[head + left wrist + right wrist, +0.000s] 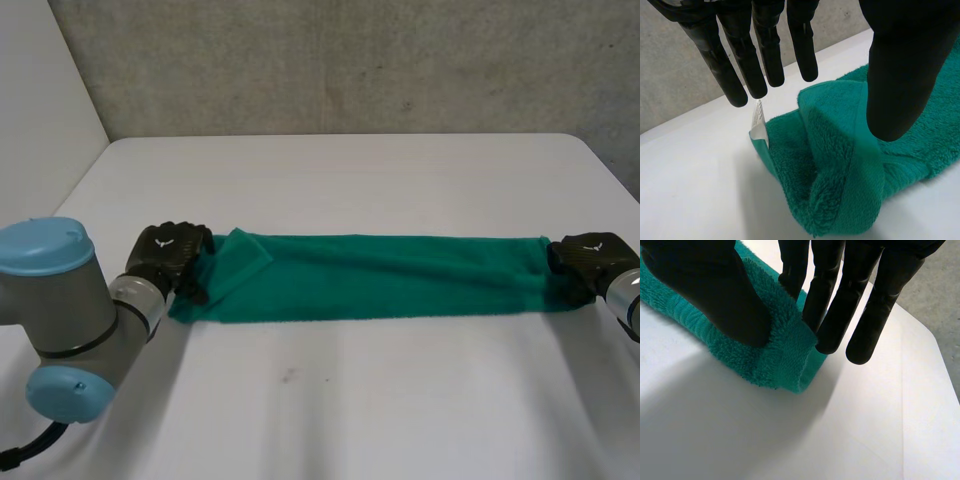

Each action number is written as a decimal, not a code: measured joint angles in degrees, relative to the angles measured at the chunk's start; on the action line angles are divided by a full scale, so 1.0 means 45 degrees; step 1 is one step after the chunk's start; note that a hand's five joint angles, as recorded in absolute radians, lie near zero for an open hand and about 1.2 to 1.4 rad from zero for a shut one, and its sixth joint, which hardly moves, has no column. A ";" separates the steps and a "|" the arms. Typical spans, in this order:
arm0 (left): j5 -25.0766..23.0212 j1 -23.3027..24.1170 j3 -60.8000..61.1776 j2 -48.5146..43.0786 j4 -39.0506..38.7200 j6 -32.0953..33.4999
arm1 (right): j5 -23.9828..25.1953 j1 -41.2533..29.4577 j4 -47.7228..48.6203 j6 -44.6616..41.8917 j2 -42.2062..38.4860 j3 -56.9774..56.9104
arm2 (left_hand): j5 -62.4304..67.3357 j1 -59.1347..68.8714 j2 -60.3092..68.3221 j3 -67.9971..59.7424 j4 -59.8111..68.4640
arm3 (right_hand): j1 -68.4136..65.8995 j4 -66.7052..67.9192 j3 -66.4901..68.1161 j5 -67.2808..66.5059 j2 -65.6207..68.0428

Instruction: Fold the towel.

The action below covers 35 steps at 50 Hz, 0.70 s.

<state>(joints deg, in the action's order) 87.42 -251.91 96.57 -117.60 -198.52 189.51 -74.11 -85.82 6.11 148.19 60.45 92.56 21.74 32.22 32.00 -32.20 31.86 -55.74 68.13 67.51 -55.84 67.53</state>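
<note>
A rough grey wall (pixel 350 60) stands behind a white table (pixel 400 400). One green towel (pixel 380 280) lies across the middle of the table, folded into a long, narrow strip that runs from one hand to the other. Two black hands are at it, one at each short end.

The left hand (pixel 168 255) is at the strip's left end, where a corner of the cloth is turned over onto the strip. In the left wrist view its fingers (pixel 740 65) hang straight and apart from the thumb, clear above the raised fold. One small white label (pixel 758 125) sticks out at the towel's edge below them.

The right hand (pixel 590 258) is at the right end. Its thumb (pixel 715 290) presses on the cloth and its fingers (pixel 875 305) close against the far side, pinching the end.
</note>
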 measured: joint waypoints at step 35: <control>0.2422 -0.1546 -0.4118 -0.3547 0.0072 0.3396 | -0.0053 0.0052 0.0029 -0.0021 0.0374 0.0207 | -0.0050 -0.0001 0.0000 0.0000 0.0000 | 0.0001 0.0000 0.0000 -0.0001 0.0001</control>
<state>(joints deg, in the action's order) 98.31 -258.86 78.04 -133.56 -198.19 204.79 -74.35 -85.59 6.24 148.10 62.13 93.49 21.52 32.21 32.00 -32.20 31.86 -55.73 68.13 67.51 -55.85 67.53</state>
